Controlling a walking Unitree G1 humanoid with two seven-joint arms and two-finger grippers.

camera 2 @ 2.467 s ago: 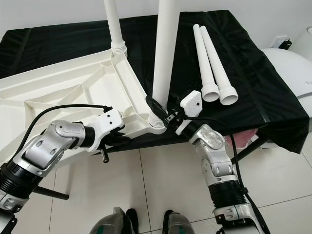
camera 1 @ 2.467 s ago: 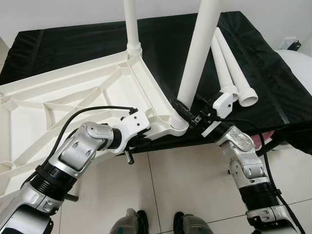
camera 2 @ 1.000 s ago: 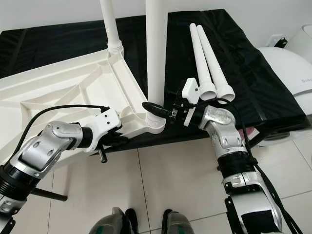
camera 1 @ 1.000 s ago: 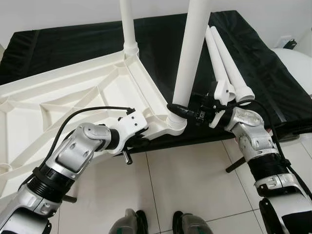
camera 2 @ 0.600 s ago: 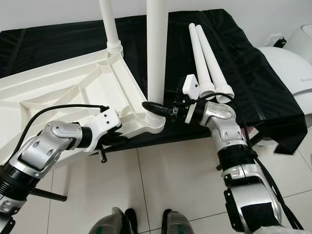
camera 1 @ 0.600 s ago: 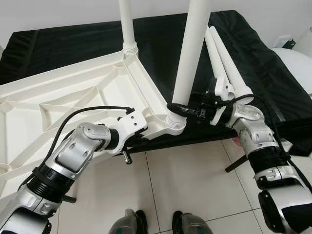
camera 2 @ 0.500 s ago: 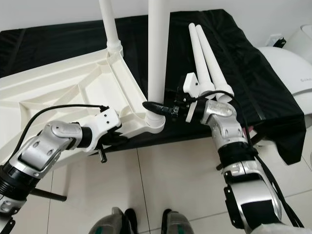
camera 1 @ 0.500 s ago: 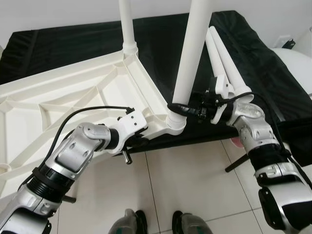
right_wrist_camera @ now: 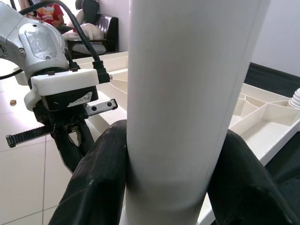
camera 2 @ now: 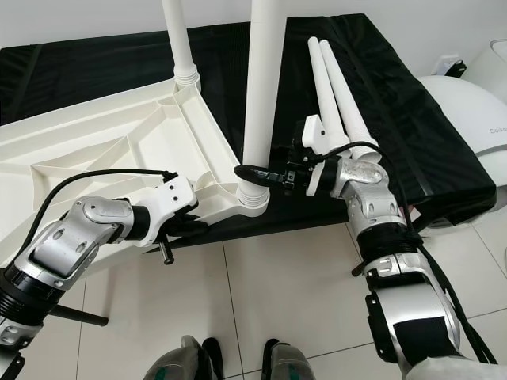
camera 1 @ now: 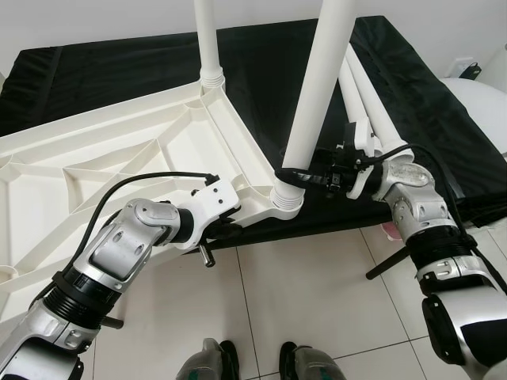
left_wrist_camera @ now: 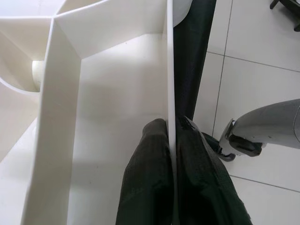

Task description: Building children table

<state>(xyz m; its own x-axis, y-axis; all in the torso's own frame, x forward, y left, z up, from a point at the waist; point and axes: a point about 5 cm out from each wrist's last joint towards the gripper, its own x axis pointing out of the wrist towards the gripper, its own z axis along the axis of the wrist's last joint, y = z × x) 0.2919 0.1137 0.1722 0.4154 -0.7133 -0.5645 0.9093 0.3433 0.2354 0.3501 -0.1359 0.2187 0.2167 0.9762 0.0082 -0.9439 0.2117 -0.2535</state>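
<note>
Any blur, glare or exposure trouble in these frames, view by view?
Eye views: sharp, evenly lit; the black cloth is deep but keeps its folds. Left wrist view: the left gripper clamping the tabletop rim is slightly soft, white plastic bright but not blown. Right wrist view: the leg between the right gripper fingers is close and a little soft, shaded.

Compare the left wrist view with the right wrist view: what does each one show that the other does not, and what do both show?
Left wrist view alone: the left end effector shut on the thin edge wall of the upturned white tabletop, with black cloth and floor tiles beside it.

Right wrist view alone: the right end effector shut around the upright white table leg, with the left arm's white wrist housing beyond it.

Both: ribbed underside of the tabletop, and each end effector clamped on a part of the table.
</note>
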